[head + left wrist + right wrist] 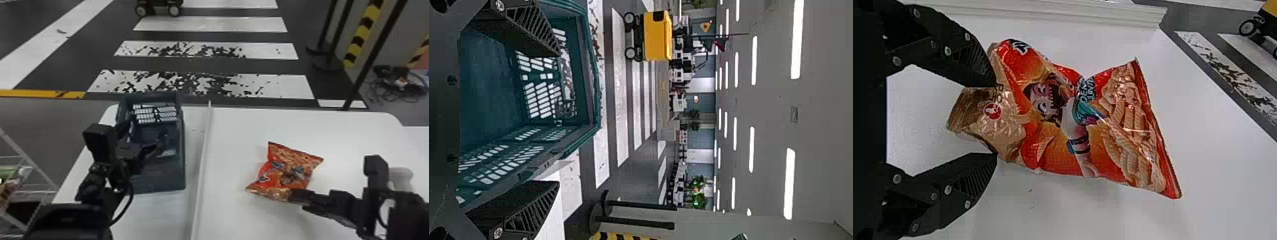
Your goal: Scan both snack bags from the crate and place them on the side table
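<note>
"What sits nearest?"

"The right gripper [300, 198], lower right in the head view. Its fingers stand partway apart, with the near end of the orange snack bag [289, 172] between them. Whether they grip it, I can't tell."

"And the bag itself?"

"Right of centre, slanted over the white table [229, 134], crumpled at the near end."

"The other gripper?"

"The left gripper [146, 129] is at the crate [159, 182], left of centre, fingers spread wide. In the left wrist view, part of the crate shows between them."

"Anything dividing the white surface?"

"A pale strip [204, 143], running up between crate and bag."

"Farther out?"

"White floor stripes [277, 86] across the upper middle, black stands [330, 38] at upper right, and a wheeled cart [159, 3] at the top, left of centre."
</note>
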Controlling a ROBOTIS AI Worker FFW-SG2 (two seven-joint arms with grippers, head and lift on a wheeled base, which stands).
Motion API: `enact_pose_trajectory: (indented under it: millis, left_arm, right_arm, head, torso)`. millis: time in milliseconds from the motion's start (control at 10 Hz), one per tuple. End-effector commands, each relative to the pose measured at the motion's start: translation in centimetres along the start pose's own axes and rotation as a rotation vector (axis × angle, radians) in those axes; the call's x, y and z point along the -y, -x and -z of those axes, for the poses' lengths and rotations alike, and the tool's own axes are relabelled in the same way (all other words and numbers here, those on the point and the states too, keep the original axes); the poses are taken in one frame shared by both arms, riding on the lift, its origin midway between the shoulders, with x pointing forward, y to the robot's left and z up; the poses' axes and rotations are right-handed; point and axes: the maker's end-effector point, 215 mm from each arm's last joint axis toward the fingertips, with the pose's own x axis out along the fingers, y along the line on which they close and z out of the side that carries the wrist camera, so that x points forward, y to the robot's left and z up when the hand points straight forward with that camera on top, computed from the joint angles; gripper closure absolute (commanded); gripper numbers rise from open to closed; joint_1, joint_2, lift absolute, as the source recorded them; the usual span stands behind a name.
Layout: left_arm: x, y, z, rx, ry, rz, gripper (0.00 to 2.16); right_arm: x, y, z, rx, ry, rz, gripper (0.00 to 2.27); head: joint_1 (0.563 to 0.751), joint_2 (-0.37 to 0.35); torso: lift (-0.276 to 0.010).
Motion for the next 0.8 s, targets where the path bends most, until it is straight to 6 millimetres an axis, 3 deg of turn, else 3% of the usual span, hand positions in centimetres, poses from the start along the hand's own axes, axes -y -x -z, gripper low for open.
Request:
enact_pose_trajectory:
  millis: [0, 400, 700]
  left_arm:
    - [-0.3, 0.0, 0.2, -0.002, 0.000, -0.004, 0.09]
    - [-0.5, 0.0, 0.5, -0.004, 0.006, -0.009, 0.09]
    - [-0.6, 0.1, 0.7, -0.006, 0.011, -0.010, 0.09]
  right_arm:
    - [0.1, 0.0, -0.3, 0.004, -0.019, -0.011, 2.20]
    - [-0.9, 0.2, 0.9, -0.050, -0.172, -0.180, 2.24]
    - [-0.8, 1.4, 0.3, -0.020, -0.201, -0.215, 2.24]
  head:
    - [0.695, 0.048]
    - [0.695, 0.059]
    - [0.695, 0.063]
  torso:
    - [-0.098]
    - [-0.098]
    - [-0.098]
